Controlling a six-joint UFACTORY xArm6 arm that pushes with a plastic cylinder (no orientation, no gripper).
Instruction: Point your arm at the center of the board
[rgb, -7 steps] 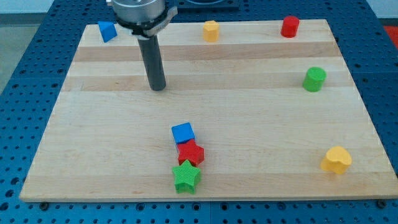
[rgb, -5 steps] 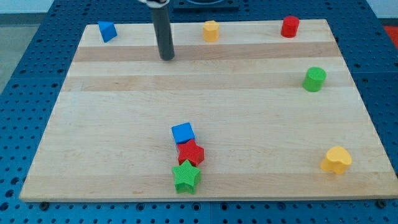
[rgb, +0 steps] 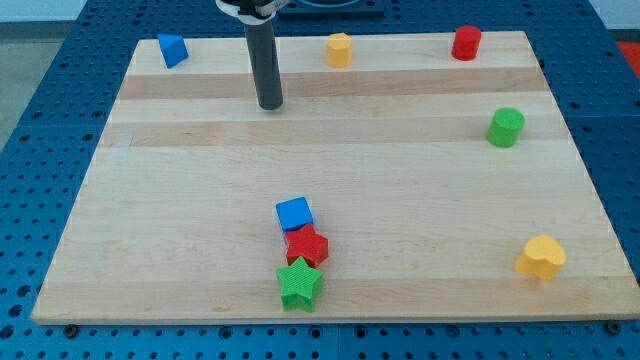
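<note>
Looking at the board first, the largest thing: a pale wooden one, lying on a blue perforated tabletop. No hand here, only a dark rod with nothing to open or close, so gripping nothing. Standing with my tip in the upper left part of the board, between the blue block at the view's top left and the yellow block at the top middle, touching neither.

Judging the centre of the board to be lying toward the view's bottom and right from my tip, on bare wood above the small column of blocks. So probably needing a diagonal slide down and right, with no block in the way.

Going on to the smaller things: green cylinder near the right edge, yellow heart at lower right, red cylinder at top right. Near the bottom edge, blue cube, red star and green star, touching in a line.

Finding no brand, label or readable writing anywhere.
</note>
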